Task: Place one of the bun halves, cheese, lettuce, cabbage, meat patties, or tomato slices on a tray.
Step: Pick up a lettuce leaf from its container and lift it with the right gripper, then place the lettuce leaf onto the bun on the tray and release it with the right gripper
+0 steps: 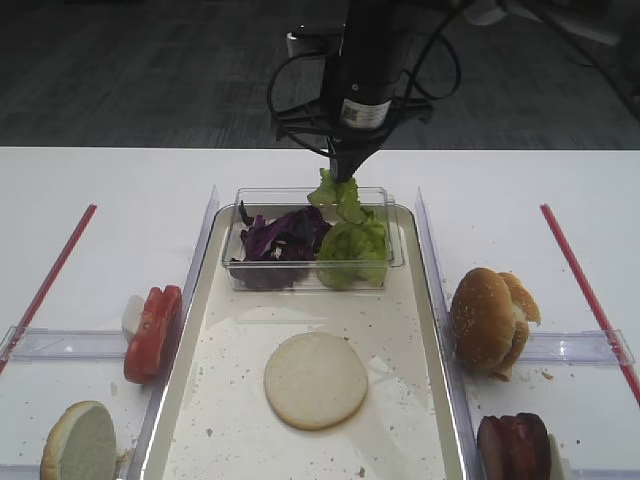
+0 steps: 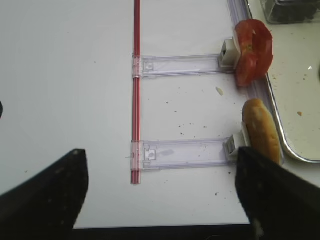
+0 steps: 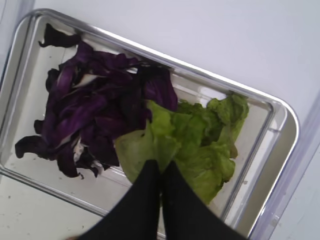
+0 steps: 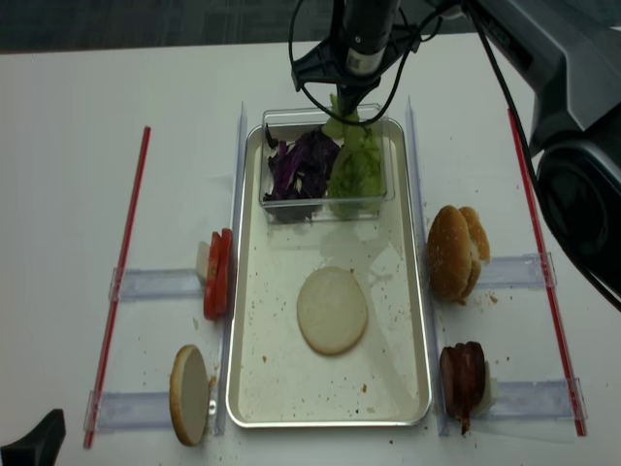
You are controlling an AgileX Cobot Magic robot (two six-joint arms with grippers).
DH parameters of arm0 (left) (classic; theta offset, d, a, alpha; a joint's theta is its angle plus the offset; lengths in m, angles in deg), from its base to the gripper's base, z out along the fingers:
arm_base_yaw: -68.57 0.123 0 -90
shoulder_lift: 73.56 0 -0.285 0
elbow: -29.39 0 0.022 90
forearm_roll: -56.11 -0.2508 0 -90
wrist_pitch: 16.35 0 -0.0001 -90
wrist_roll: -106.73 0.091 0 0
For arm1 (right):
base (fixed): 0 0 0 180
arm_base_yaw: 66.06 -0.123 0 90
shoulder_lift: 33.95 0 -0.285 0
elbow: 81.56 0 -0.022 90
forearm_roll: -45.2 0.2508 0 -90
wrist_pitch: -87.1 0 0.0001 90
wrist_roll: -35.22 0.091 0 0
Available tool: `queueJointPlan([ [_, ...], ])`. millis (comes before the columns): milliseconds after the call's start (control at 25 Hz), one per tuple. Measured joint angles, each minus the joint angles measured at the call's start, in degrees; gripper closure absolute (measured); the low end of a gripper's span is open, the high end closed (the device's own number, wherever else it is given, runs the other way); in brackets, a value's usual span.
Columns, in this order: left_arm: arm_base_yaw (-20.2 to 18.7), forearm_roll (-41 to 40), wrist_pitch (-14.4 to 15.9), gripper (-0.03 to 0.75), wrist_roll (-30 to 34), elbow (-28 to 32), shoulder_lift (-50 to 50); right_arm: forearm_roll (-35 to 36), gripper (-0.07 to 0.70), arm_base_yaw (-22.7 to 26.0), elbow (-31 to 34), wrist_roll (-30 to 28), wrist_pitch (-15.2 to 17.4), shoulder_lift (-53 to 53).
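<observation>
My right gripper (image 1: 345, 172) is shut on a crinkly light-green lettuce leaf (image 3: 200, 142), which hangs just above the clear tub (image 1: 397, 262). More lettuce (image 1: 352, 250) and purple cabbage (image 1: 280, 238) fill that tub at the far end of the cream tray (image 1: 425, 400). One bun half (image 1: 315, 380) lies cut face up on the tray. Tomato slices (image 1: 152, 332) and another bun half (image 1: 78, 442) stand to the left of the tray. Bun halves (image 1: 488, 320) and meat patties (image 1: 515, 447) stand to its right. Over the near-left table my left gripper (image 2: 161, 151) is open and empty. Cheese is out of view.
Red strips (image 1: 50, 275) (image 1: 585, 285) run along both sides of the table. Clear plastic holders (image 2: 180, 65) (image 2: 185, 152) reach from the strips toward the tray. Clear upright walls (image 1: 205, 230) flank the tray's long sides. Crumbs dot the tray and table.
</observation>
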Motion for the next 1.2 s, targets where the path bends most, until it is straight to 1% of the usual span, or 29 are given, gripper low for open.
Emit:
queueJointPlan([
  [120,0.0,0.0,0.0,0.161,0.0,0.0,0.0,-1.82,0.586,-0.9,2.22,0.0,0.0,-1.95],
  [240,0.0,0.0,0.0,0.161,0.0,0.0,0.0,-2.34,0.586,-1.55,6.6,0.0,0.0,-5.09],
  [400,0.0,0.0,0.0,0.161,0.0,0.0,0.0,-2.14,0.586,-1.68,15.24,-0.2,0.0,-10.42],
  [520,0.0,0.0,0.0,0.161,0.0,0.0,0.0,-2.01,0.586,-1.68,23.72,-0.72,-0.4,-15.6],
  [600,0.0,0.0,0.0,0.161,0.0,0.0,0.0,-1.31,0.586,-1.68,30.42,-0.61,-2.01,-19.8],
  [760,0.0,0.0,0.0,0.161,0.0,0.0,0.0,0.41,0.586,-2.04,42.88,-0.61,-7.01,-26.21],
  [840,0.0,0.0,0.0,0.161,0.0,0.0,0.0,0.41,0.586,-3.11,47.16,-0.61,-9.35,-28.29],
  [920,0.0,0.0,0.0,0.161,0.0,0.0,0.0,0.41,0.586,-4.47,49.1,-0.61,-10.13,-29.01],
  [1000,0.0,0.0,0.0,0.161,0.0,0.0,0.0,0.5,0.586,-5.69,49.34,-0.61,-11.41,-29.14],
  [1080,0.0,0.0,0.0,0.161,0.0,0.0,0.0,0.62,0.586,-6.14,49.43,-0.61,-12.18,-29.14],
  [1200,0.0,0.0,0.0,0.161,0.0,0.0,0.0,0.71,0.586,-6.14,49.56,-0.51,-12.41,-29.14],
])
